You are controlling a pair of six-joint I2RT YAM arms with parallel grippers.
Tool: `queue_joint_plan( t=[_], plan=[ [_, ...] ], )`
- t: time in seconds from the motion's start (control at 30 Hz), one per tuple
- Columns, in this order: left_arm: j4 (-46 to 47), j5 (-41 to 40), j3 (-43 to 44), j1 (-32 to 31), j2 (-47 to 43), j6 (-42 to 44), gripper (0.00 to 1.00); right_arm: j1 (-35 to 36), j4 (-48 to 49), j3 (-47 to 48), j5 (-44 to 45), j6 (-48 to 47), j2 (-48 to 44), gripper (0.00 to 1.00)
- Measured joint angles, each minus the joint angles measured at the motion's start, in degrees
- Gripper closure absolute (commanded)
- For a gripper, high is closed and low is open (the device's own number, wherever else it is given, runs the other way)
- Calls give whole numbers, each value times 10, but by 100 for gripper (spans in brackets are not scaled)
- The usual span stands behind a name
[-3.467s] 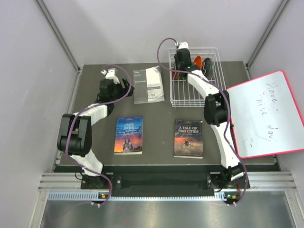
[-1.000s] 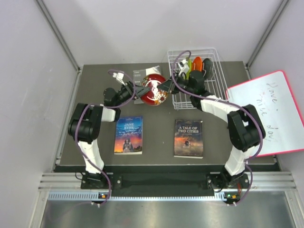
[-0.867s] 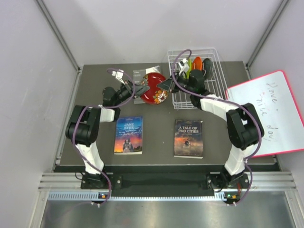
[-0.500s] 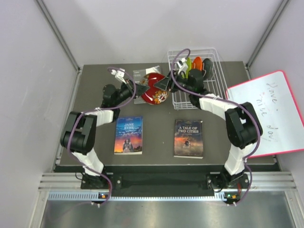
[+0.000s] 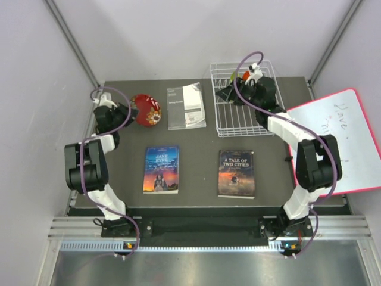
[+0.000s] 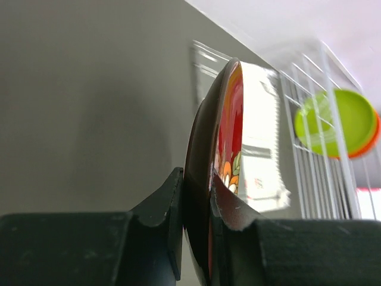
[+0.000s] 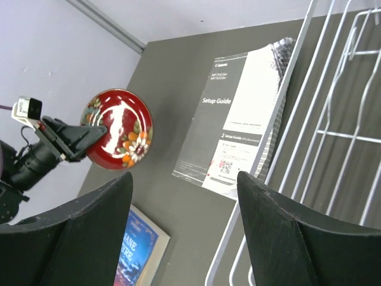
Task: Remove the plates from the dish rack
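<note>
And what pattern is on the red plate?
The red plate has painted flowers, clearest in right wrist view.

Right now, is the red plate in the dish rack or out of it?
Out: the left gripper clamps the red plate by its rim, far left of the dish rack.

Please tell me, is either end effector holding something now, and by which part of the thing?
The left end effector holds the red plate, pinched at its rim. The right end effector is open and holds nothing.

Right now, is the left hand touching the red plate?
Touching. The left wrist view shows the left hand clamped on the red plate, both fingers pressed against its rim.
</note>
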Motion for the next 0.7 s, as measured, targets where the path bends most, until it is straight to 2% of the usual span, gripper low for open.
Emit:
queue_joint_plan(
  t=[0.17, 0.47, 0.57, 0.7],
  plan=[
    [-14, 1, 25, 48, 41, 2, 100, -5, -22, 14, 7, -20, -7, 29],
    [-34, 10, 33, 65, 114, -7, 97, -12, -77, 72, 26, -50, -2, 28],
    [-34, 18, 43, 65, 126, -15, 90, -13, -99, 106, 43, -68, 13, 28],
    [-35, 15, 44, 65, 126, -16, 75, -13, -134, 144, 80, -92, 37, 28]
  ],
)
